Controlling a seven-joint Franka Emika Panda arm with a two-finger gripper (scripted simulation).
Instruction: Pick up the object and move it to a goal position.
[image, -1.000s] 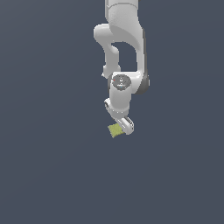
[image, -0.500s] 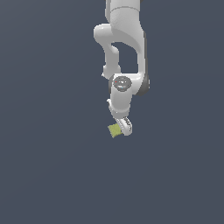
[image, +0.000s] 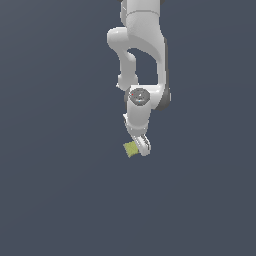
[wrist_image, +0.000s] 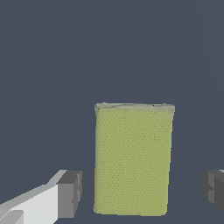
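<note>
The object is a small flat yellow-green textured block (image: 131, 148) lying on the dark grey floor. In the wrist view the block (wrist_image: 131, 159) lies between my two fingers, with a gap on each side. My white gripper (image: 142, 146) points down at the block, on its exterior view's right side. In the wrist view the gripper (wrist_image: 142, 192) is open. One grey fingertip (wrist_image: 70, 194) shows on one side of the block, and the other one (wrist_image: 214, 190) is at the frame's edge. Neither pad touches the block.
The white arm (image: 142, 55) comes down from the top of the exterior view. A plain dark grey floor (image: 60, 200) lies all around. No other object shows.
The wrist has sunk slightly and the gripper has shifted a little over the block. The block has not moved.
</note>
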